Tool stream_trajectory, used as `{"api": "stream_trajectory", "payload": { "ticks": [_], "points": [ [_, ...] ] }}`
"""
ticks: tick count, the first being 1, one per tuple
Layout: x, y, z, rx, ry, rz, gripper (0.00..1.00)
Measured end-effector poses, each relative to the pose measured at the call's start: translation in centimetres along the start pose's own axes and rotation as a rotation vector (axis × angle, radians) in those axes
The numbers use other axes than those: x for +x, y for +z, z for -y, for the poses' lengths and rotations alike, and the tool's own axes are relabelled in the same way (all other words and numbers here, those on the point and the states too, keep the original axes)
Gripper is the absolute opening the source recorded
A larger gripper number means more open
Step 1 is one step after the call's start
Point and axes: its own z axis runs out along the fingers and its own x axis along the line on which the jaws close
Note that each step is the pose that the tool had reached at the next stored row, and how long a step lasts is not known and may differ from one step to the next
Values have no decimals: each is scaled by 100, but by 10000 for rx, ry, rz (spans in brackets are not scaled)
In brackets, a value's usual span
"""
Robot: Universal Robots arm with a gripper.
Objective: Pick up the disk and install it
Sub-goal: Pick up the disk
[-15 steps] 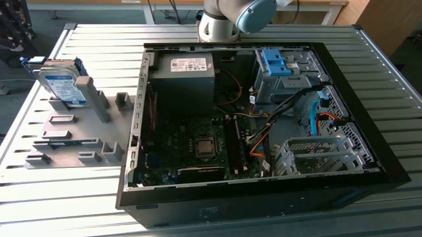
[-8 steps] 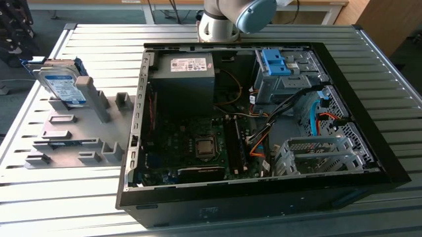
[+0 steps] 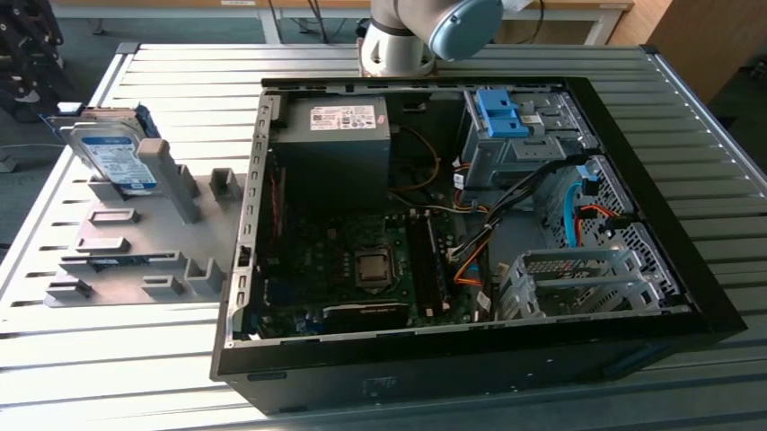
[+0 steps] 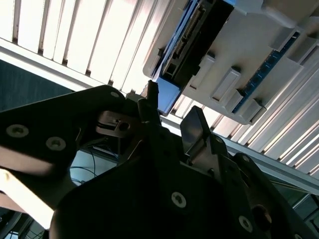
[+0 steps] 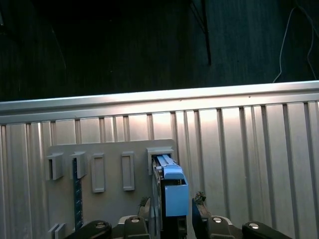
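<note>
The disk (image 3: 114, 160) stands on edge in a grey holder (image 3: 132, 242) at the exterior view's left of the desk (image 3: 120, 377). The gripper (image 5: 172, 201) hangs open, one finger on each side of it. It looks stiff, weighty and shock-sensitive, so a grip on the blue carrier's flat sides seems best.

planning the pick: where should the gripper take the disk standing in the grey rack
Probably pinch its two flat faces near the free top edge, coming down from above: the disk stands on edge in the grey rack, bottom slotted in, top standing clear.
</note>
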Motion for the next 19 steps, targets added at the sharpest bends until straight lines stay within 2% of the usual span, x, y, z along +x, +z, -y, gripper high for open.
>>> {"api": "stream_trajectory", "payload": {
  "ticks": [3, 4, 10, 13, 19],
  "points": [
    [1, 54, 1, 4, 1, -37, 47],
    [1, 72, 1, 3, 1, -37, 53],
    [-36, 164, -3, 4, 1, -40, 53],
    [-42, 219, -11, 8, 2, -86, 53],
    [-34, 329, -17, 13, 2, -127, 53]
  ]
}}
